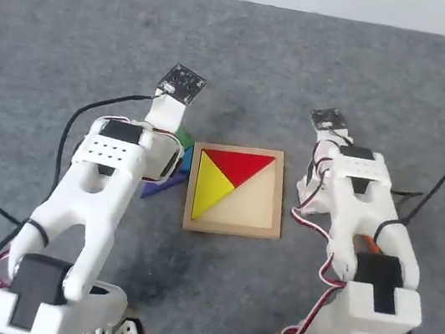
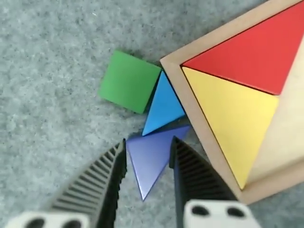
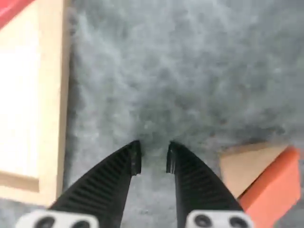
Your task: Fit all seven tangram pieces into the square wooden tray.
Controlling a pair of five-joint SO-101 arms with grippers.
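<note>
The wooden tray (image 1: 229,229) lies on the grey mat (image 1: 73,42), between the two arms; a red triangle (image 1: 238,164) and a yellow triangle (image 1: 211,184) sit inside the tray, touching each other, and the rest of the tray is bare wood; a green square (image 2: 129,81), a light blue triangle (image 2: 164,105) and a purple triangle (image 2: 152,152) lie on the mat just outside one corner of the tray; the left gripper (image 2: 148,146) is over the purple triangle with its jaws spread apart; the right gripper (image 3: 152,154) is low over the mat on the other side of the tray, jaws a little apart with nothing between them; an orange piece (image 3: 270,190) lies near it, farther from the tray
</note>
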